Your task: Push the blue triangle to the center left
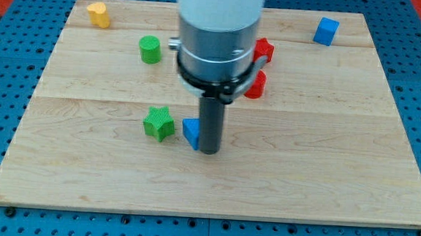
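Wooden board (324, 176), mid-area: my tip (208, 151) (bare rod, nothing to open or close) sits against the blue triangle's (190, 131) right side. Green star (158, 123) just beside it on the left, in the way. Triangle looks light, rigid, likely slides easily; push its flat right face, centred, or it spins.

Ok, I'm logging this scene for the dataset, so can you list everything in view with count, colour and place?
yellow block: 1, yellow, top left corner of board
green cylinder: 1, green, upper left of centre
green star: 1, green, centre, left of blue triangle
blue triangle: 1, blue, centre, against the rod's left side
blue cube: 1, blue, top right
red blocks: 2, red, right of the arm, partly hidden, shapes unclear
board: 1, light wood, on blue pegboard
my tip: 1, dark rod, just right of blue triangle
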`<state>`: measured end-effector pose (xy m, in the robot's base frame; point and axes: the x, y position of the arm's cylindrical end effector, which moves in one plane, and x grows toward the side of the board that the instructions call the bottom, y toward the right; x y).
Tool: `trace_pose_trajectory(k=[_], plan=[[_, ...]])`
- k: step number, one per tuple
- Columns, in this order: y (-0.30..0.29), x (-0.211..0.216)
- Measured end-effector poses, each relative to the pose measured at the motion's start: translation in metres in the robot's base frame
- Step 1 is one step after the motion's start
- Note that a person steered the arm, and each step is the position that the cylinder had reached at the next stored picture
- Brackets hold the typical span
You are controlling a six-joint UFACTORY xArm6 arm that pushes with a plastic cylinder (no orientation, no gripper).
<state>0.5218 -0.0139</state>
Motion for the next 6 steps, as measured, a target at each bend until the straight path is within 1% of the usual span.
trace_pose_trajectory(k=[2,3,4,5,6], plan=[[-0.062,-0.077],[-0.06,-0.077],[-0.017,-0.081],[-0.027,-0.1],[-0.097,-0.094]])
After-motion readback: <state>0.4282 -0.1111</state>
